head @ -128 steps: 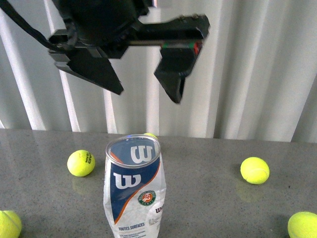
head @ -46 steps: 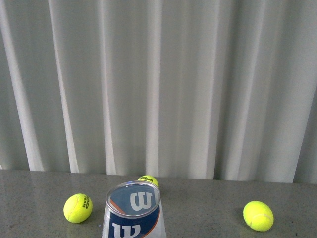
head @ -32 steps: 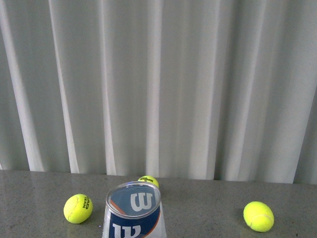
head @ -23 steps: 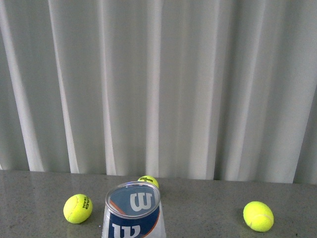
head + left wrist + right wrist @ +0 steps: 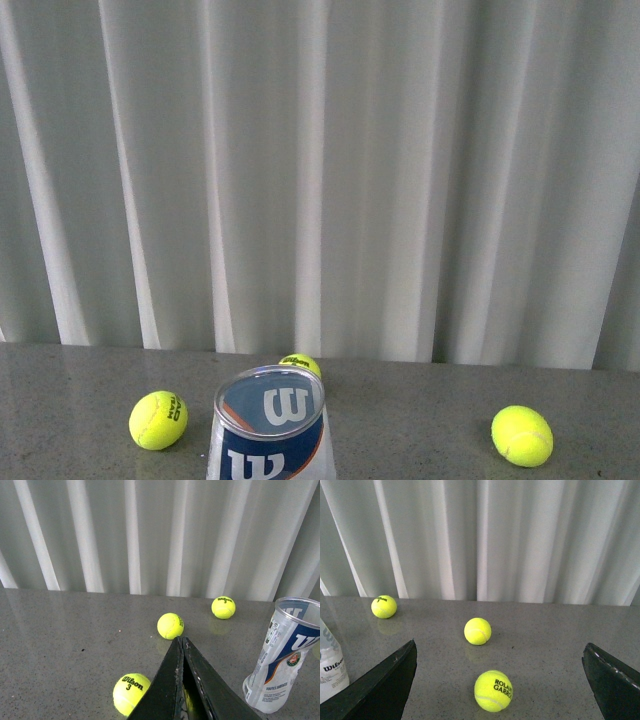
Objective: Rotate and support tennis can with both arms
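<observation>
The tennis can point(image 5: 270, 428) stands upright on the grey table, its silver-rimmed mouth up and its blue-white Wilson label facing me; its lower part is cut off by the front view's bottom edge. Neither arm shows in the front view. In the left wrist view the can point(image 5: 280, 655) stands beside my left gripper point(image 5: 181, 640), which is shut with its black fingers pressed together and holds nothing. In the right wrist view only an edge of the can point(image 5: 330, 665) shows, beside my right gripper point(image 5: 500, 665), which is wide open over a tennis ball point(image 5: 493, 690).
Yellow tennis balls lie scattered on the table point(image 5: 420, 400): one left of the can point(image 5: 158, 420), one behind it point(image 5: 299, 365), one to the right point(image 5: 521, 436). A white pleated curtain point(image 5: 380, 170) closes off the back.
The black arm and gripper that hung over the can 2.8 s ago have left the front view. The view has tilted up, so the can sits lower in the frame. Nothing moved in the last second.
</observation>
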Robot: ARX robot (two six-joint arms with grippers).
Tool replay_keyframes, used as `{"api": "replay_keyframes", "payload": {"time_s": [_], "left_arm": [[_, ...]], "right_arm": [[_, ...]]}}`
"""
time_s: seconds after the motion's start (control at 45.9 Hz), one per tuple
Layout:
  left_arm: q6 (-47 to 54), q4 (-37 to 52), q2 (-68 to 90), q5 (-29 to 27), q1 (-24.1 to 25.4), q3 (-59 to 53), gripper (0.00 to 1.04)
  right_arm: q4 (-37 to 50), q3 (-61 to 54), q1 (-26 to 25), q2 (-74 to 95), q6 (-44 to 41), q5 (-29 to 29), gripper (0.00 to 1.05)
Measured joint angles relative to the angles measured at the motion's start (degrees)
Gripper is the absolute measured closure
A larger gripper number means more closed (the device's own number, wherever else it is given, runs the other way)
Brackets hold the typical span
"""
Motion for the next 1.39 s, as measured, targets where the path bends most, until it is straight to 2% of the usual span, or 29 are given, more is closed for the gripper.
{"api": "replay_keyframes", "payload": {"time_s": [0.131, 0.283, 0.609, 1.393], "left_arm": [[0.00, -0.28, -0.04, -0.02, 0.00, 0.00, 1.01], [0.00, -0.31, -0.07, -0.02, 0.00, 0.00, 0.78], [0.00, -0.31, -0.09, -0.02, 0.00, 0.00, 0.07], [0.04, -0.31, -0.09, -0.02, 0.00, 0.00, 0.07]], "right_arm": [[0.00, 0.00, 0.00, 0.00, 0.00, 0.02, 0.07], [0.00, 0.00, 0.00, 0.00, 0.00, 0.02, 0.07], [0.00, 0.00, 0.00, 0.00, 0.00, 0.02, 0.07], [0.00, 0.00, 0.00, 0.00, 0.00, 0.02, 0.07]]}}
